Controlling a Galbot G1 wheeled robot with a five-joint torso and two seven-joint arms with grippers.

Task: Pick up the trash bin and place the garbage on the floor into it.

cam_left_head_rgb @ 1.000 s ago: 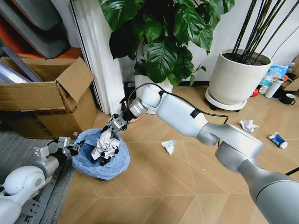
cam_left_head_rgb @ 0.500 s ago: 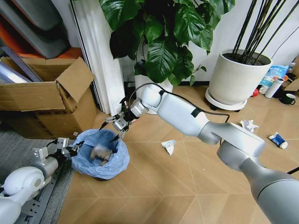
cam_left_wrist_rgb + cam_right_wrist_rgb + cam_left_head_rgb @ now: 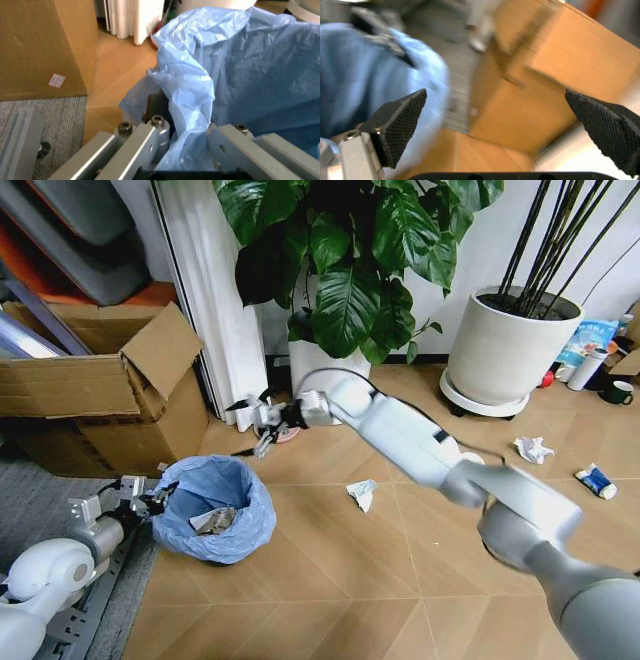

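Observation:
The trash bin (image 3: 215, 525), black with a puffy light-blue bag, stands on the floor (image 3: 350, 580) at the lower left. My left gripper (image 3: 152, 501) is shut on its near-left rim; in the left wrist view the fingers (image 3: 145, 137) straddle the bag (image 3: 250, 67) and dark rim (image 3: 156, 107). A crumpled paper wad (image 3: 214, 522) lies inside the bin. My right gripper (image 3: 246, 427) hangs open and empty just above and behind the bin, its pads (image 3: 400, 120) spread wide. Garbage on the floor: a white wrapper (image 3: 362, 494), a paper wad (image 3: 532, 448), and a blue-white packet (image 3: 596, 480).
A cardboard box (image 3: 100, 385) stands left of the bin, beside a white curtain (image 3: 215, 300). A leafy plant's pot (image 3: 322, 365) and a big white pot (image 3: 510, 350) stand behind. The grey mat (image 3: 50, 500) lies under my left arm. A flask (image 3: 586, 368) and mug (image 3: 615, 392) stand far right.
My right gripper opened over the bin and let go of the paper wad, which dropped inside. The gripper then drew up and back from the bin. The left gripper kept its hold.

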